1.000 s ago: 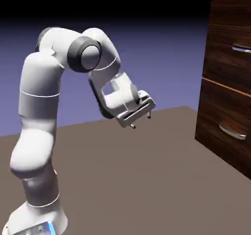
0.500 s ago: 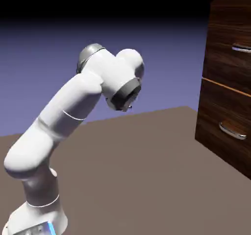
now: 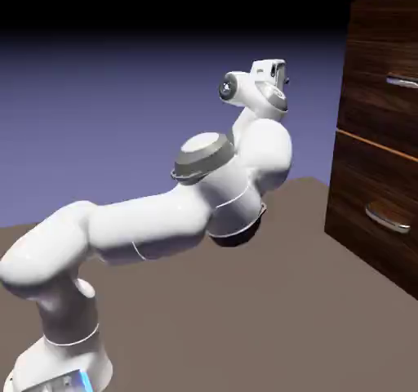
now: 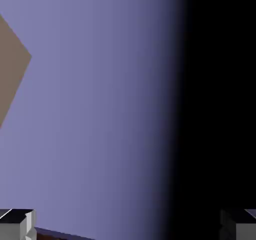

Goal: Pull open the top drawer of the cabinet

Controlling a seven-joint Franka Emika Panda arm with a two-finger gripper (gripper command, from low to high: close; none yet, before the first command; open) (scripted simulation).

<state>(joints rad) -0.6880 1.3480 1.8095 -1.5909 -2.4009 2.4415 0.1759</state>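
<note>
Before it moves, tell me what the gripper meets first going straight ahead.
Probably nothing: the hand view shows only backdrop between the gripper's tips. The cabinet edges in low at one side; depth is unclear.

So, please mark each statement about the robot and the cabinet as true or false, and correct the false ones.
1. The gripper is open. True.
2. The gripper holds the upper silver handle. False: nothing is between its fingertips, and the handle is apart from it.
3. The top drawer is pulled far out. False: its front sits flush with the cabinet.
4. The lower handle is bowed. True.
5. A thin orange line runs between the two drawer fronts. True.
6. The cabinet is painted white. False: it is dark brown wood grain.
</note>
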